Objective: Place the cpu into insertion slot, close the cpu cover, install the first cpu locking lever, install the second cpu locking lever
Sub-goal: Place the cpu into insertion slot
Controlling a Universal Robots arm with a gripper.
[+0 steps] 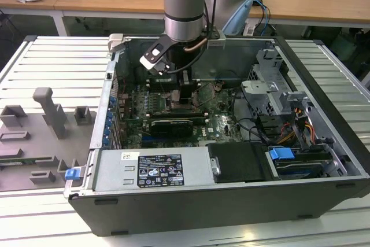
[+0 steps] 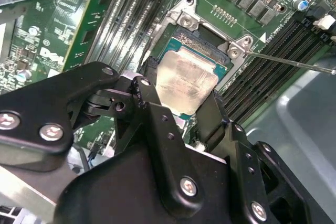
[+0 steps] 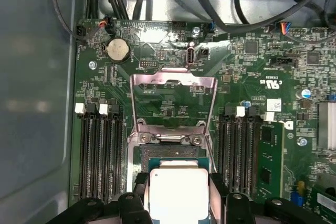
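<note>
Black gripper (image 2: 184, 97): clenched on cpu (image 2: 185, 77) at two opposite edges; cpu sits between the fingertips, directly over insertion slot (image 2: 203, 43), seating not discernible; cpu cover (image 3: 173, 81) hinged open beyond.

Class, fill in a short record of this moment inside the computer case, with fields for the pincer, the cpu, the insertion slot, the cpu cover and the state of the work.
pincer: shut on the cpu, gripping two opposite edges
cpu: silver top up, over the insertion slot; cannot tell whether it is seated
insertion slot: between two banks of memory slots
cpu cover: swung open, lying back from the slot
work state: cover not yet closed
</note>
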